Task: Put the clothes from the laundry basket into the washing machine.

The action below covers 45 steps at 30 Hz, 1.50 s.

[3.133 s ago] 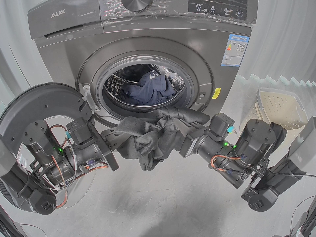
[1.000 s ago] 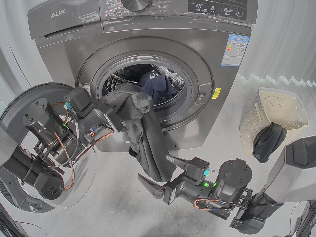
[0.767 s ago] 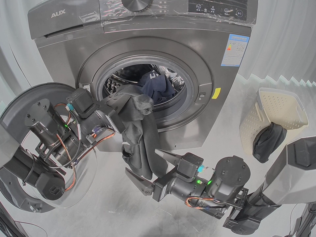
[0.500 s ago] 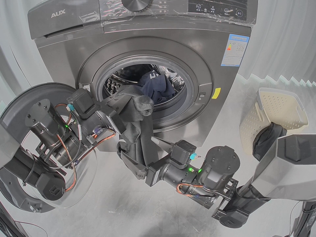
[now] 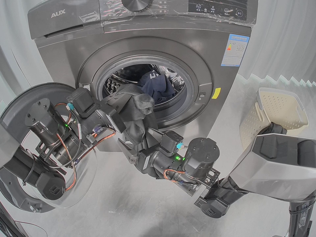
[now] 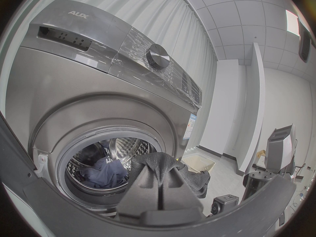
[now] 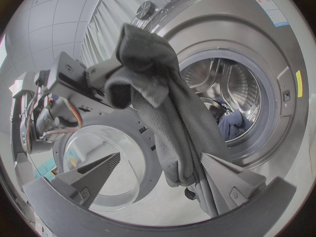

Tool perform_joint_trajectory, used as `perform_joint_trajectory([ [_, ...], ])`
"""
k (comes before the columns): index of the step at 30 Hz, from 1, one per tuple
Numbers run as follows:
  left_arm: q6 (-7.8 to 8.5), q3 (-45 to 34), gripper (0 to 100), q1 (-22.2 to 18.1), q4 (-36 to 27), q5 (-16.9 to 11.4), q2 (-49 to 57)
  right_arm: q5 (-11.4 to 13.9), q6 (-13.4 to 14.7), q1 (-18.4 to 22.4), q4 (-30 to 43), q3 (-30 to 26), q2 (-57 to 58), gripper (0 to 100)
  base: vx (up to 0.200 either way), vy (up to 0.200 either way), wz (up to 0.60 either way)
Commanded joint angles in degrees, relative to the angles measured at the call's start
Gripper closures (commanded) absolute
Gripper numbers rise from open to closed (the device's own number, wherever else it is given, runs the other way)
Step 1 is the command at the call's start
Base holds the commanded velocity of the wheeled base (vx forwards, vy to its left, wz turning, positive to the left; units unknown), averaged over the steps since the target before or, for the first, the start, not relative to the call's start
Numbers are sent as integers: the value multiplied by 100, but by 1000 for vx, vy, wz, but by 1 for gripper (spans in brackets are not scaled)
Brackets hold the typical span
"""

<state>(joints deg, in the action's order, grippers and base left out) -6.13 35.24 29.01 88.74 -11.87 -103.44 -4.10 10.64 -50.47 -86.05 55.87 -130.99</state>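
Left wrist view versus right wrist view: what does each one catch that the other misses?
Left wrist: the laundry basket on the floor. Right wrist: the open door, and the right gripper's open fingers either side of the hanging grey garment. Shared: the washing machine, the navy garment in its drum, the grey garment clamped in the left gripper.

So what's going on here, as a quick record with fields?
door: open, swung to the robot's left
drum: holds a dark blue garment
grey garment: hangs before the opening
left jaws: shut on the grey garment
right jaws: open, astride the garment's hanging lower part
laundry basket: on the floor, robot's right
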Motion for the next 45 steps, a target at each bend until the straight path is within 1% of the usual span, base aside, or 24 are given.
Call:
perform_joint_trajectory([
  [1, -2, 9, 100, -1, 3, 1, 8, -12, -10, 11, 18, 170, -129, 0, 0, 0, 0],
  [5, -11, 9, 100, 8, 3, 1, 8, -30, -10, 20, 27, 328, -181, 0, 0, 0, 0],
  [9, -11, 0, 100, 34, 3, 1, 8, -56, -27, 99, 10, 627, -375, 0, 0, 0, 0],
  [10, -11, 0, 100, 34, 3, 1, 17, -56, -27, 99, 1, 644, -384, 100, 0, 0, 0],
  [13, -11, 0, 100, 34, 12, 1, 8, -56, -45, 125, -8, 776, -445, 100, 0, 0, 0],
  [19, -11, -9, 100, 25, 3, 1, -1, -65, -45, 143, -78, 680, -436, 100, 0, 0, 0],
  [21, -20, -17, 100, 25, 3, 1, -10, -74, -45, 134, -87, 618, -401, 100, 0, 0, 0],
  [25, -20, -79, 100, 17, 3, -17, -10, -83, -45, 28, -87, 267, -129, 100, 0, 0, 0],
  [26, -11, -105, 0, 17, 3, -34, -10, -83, -45, 11, -96, 161, -67, 100, 0, 0, 0],
  [29, -37, -141, 0, 8, 3, -61, -54, -91, -45, -112, -122, -129, 161, 100, 0, 0, 0],
  [32, -151, -114, 0, -19, 3, -8, -282, -91, -45, -218, -175, -481, 451, 100, 0, 0, 0],
  [34, -160, -123, 0, -36, 3, 1, -423, -109, -45, -279, -175, -674, 671, 100, 0, 0, 0],
  [35, -151, -114, 0, -54, 12, 10, -484, -206, -36, -288, -175, -744, 777, 100, 0, 0, 0],
  [36, -151, -114, 0, -54, 3, 18, -520, -329, -27, -288, -175, -762, 864, 100, 0, 0, 0],
  [38, -151, -105, 0, -54, 3, 62, -546, -469, -10, -262, -166, -771, 1040, 100, 0, 0, 0],
  [41, -160, -79, 0, -54, 3, 133, -537, -522, 8, -183, -140, -779, 1190, 100, 0, 0, 0],
  [42, -178, -70, 0, -80, 3, 168, -528, -548, 17, -95, -113, -779, 1304, 100, 0, 0, 0],
  [45, -169, -70, 0, -159, 12, 168, -528, -601, 26, 37, -96, -779, 1357, 100, 0, 0, 0],
])
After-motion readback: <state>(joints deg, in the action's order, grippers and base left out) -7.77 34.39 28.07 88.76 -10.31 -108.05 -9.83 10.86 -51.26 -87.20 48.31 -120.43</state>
